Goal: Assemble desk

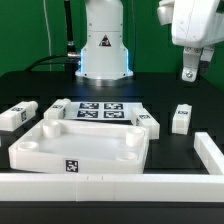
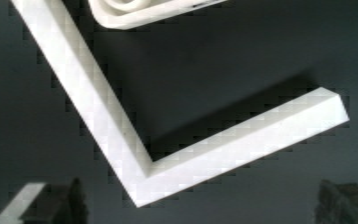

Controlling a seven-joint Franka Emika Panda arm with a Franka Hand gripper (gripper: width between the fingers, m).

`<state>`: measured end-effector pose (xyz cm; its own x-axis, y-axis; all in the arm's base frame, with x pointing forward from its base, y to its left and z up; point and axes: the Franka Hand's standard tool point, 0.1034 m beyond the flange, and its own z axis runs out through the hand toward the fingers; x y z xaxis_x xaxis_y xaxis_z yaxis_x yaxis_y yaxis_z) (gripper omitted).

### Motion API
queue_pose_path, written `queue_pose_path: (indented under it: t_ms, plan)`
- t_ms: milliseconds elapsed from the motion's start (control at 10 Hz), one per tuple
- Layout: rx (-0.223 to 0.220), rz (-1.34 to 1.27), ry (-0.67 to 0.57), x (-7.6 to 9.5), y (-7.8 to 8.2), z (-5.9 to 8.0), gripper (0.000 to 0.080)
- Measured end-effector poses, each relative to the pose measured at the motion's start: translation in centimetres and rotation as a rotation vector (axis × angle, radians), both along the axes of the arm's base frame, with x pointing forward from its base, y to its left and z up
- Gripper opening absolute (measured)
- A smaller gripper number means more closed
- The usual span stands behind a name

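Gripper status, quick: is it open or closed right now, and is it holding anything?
Gripper: open, fingers spread wide, holding nothing.

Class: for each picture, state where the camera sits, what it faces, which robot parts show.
Exterior view: off the arm, facing across the table at the desk top; arm base and open gripper show.
Wrist view: on the wrist, looking down at a corner of the rail wall; both fingertips show.
Shared: the rail wall, seemingly the desk top's rim too.
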<state>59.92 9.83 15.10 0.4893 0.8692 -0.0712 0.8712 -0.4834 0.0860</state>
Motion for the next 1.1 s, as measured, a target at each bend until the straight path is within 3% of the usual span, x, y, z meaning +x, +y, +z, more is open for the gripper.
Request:
queue_pose_path:
  t_ms: [500,700,1000,1100]
  plan:
    - [0.004,0.020,-0.002,-0.1,-0.2,-0.2,0.0649]
    - [0.018,0.089,0.005,-3.7,-3.0,-2.5,0.0649]
    - [0.035,0.154,0.025,-6.9,-6.5,-5.9,0.0649]
    - [0.037,0.145,0.041,-7.2,-6.9,-6.7,0.0649]
